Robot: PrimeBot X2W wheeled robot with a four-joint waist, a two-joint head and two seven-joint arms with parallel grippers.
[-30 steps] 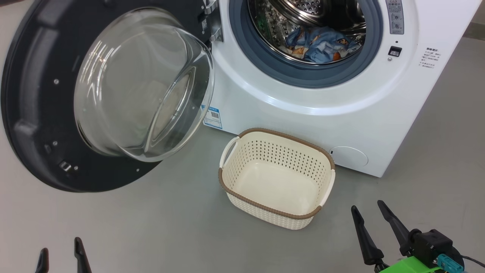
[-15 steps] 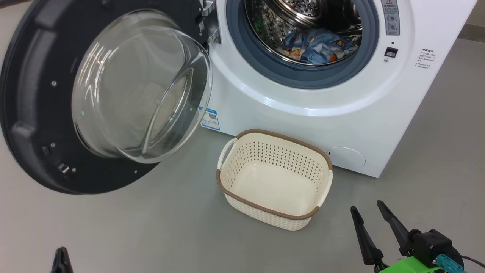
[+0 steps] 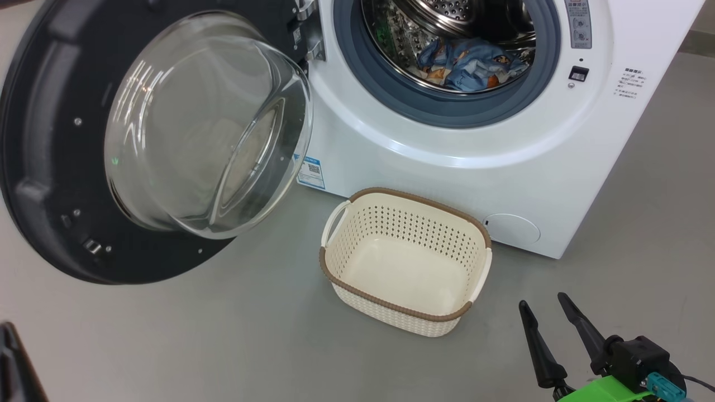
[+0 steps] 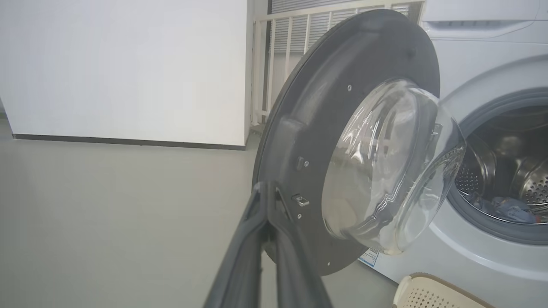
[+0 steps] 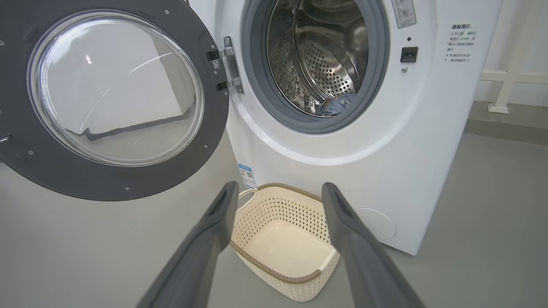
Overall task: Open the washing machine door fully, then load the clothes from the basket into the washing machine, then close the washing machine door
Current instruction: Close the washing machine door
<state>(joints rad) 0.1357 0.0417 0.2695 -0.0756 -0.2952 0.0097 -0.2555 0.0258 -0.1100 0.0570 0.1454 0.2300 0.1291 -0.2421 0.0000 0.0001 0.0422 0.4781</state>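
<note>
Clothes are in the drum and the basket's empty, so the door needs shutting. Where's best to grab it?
Likely the washing machine door at its black rim by the latch, farthest from the hinge; come from the robot's left, since the glass bowl bulges too wide.

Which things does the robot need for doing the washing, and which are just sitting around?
For the job: washing machine, washing machine door, clothes in the drum, empty basket.
Just around: white railing, blue sticker, white wall.
</note>
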